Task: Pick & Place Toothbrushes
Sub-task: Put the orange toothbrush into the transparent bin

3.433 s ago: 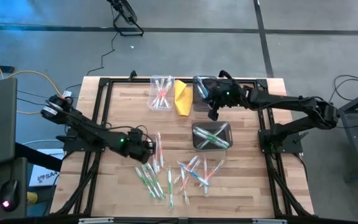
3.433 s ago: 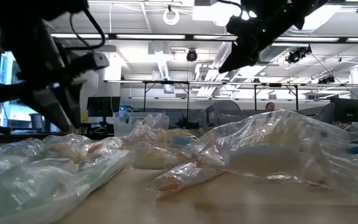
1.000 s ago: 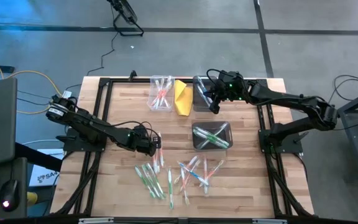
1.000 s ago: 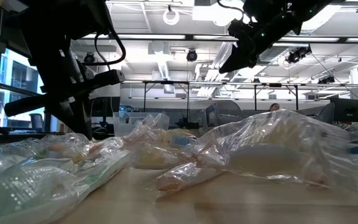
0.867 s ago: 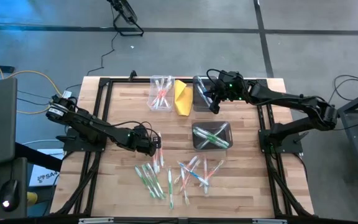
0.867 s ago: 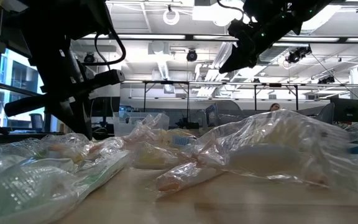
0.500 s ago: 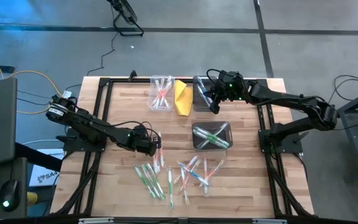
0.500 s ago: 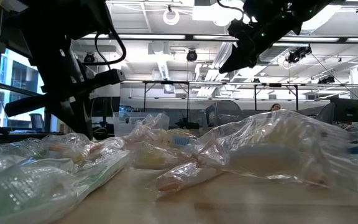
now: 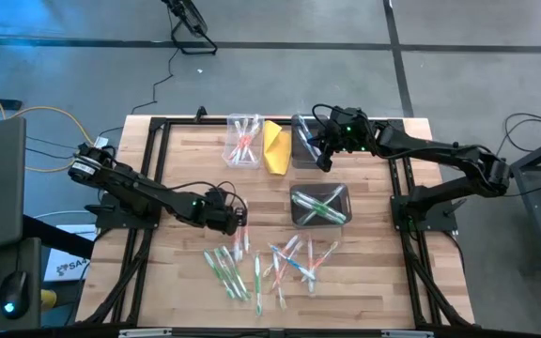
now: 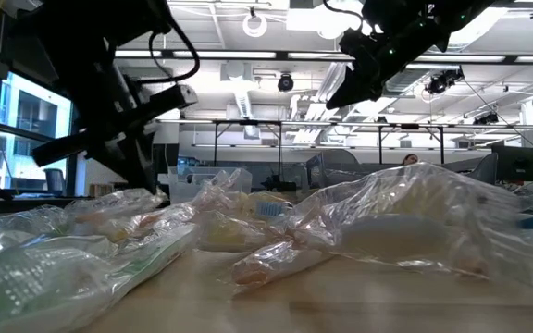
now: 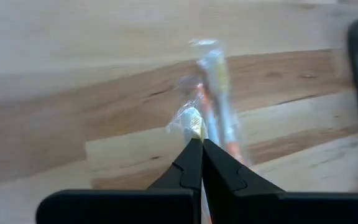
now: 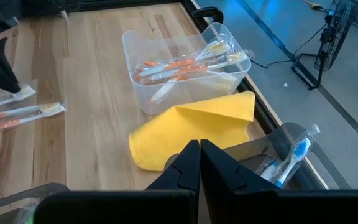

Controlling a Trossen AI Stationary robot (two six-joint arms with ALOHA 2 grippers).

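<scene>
Several wrapped toothbrushes [image 9: 261,263] lie loose on the near half of the wooden table. My left gripper [image 9: 240,219] stands at the far left of this pile, shut on a wrapped orange toothbrush [image 11: 213,74]. A clear bin [image 9: 242,141] at the back holds orange toothbrushes. A dark bin [image 9: 319,205] in the middle holds green ones. Another dark bin [image 12: 291,155] at the back holds a blue one. My right gripper [image 9: 321,161] hangs shut above that back bin's near end, with nothing between its fingers [image 12: 188,162]. My left gripper pinches the orange toothbrush's clear wrapper near the bristle end [image 11: 194,124] between its two fingertips. The fingers slant down from the table's left. The brush reaches away from the fingertips over the boards. Whether it is clear of the table I cannot tell.
A yellow folded cloth [image 9: 275,145] lies between the clear bin and the back dark bin. Two more wrapped orange brushes [image 12: 17,111] lie beside my left gripper. A black frame runs along the table's left, right and far edges. Bare boards show at the left.
My left gripper has closed and moved a little way level. In the low view its fingers now stand a little farther right, and the clear wrapper below them has risen slightly.
</scene>
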